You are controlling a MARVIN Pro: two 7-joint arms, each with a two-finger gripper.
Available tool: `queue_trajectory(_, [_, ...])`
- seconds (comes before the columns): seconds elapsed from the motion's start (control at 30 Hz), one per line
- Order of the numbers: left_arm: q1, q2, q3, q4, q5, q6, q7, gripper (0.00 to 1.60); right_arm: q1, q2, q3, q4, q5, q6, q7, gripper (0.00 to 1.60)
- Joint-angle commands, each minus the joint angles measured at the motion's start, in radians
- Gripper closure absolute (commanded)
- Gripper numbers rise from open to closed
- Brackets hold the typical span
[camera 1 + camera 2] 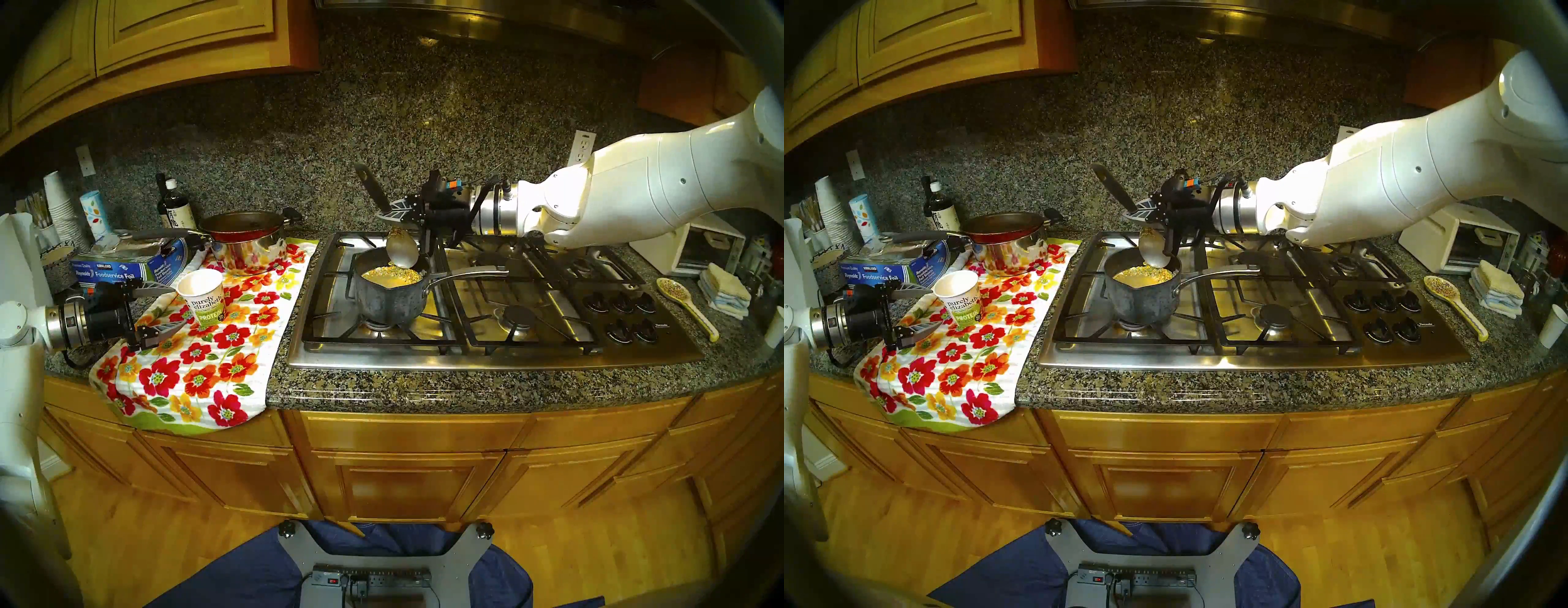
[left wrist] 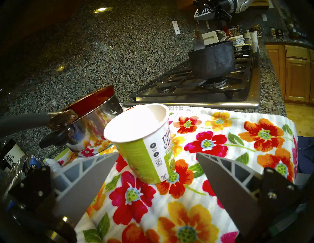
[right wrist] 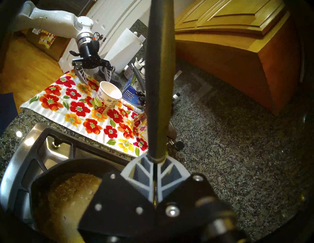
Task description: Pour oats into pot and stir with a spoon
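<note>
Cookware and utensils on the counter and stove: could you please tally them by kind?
Dark grey pot: 1
Steel pot: 1
Red frying pan: 1
Spoon: 1
Yellow ceramic spoon: 1
Total: 5

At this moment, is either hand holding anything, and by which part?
The right hand grips the spoon on its black handle, just above the metal neck, bowl hanging over the pot. The left hand is open, holding nothing.

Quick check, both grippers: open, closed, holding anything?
Left gripper: open, empty, fingers just short of the oats cup without touching.
Right gripper: closed on the spoon handle, bowl raised above the pot.
</note>
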Motion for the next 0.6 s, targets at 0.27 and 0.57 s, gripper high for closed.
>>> queue_trajectory(0.27, [-0.025, 0.018, -0.01, -0.011, -0.024, -0.001, 0.002, 0.0, -0.041, 0.007, 0.019, 0.034, -0.074, -0.082, -0.091, 1.6])
queue_trajectory(0.57, [-0.025, 0.018, -0.01, -0.011, -0.025, -0.001, 0.002, 0.0, -0.049, 0.017, 0.023, -0.01, -0.1, -0.082, -0.131, 1.6])
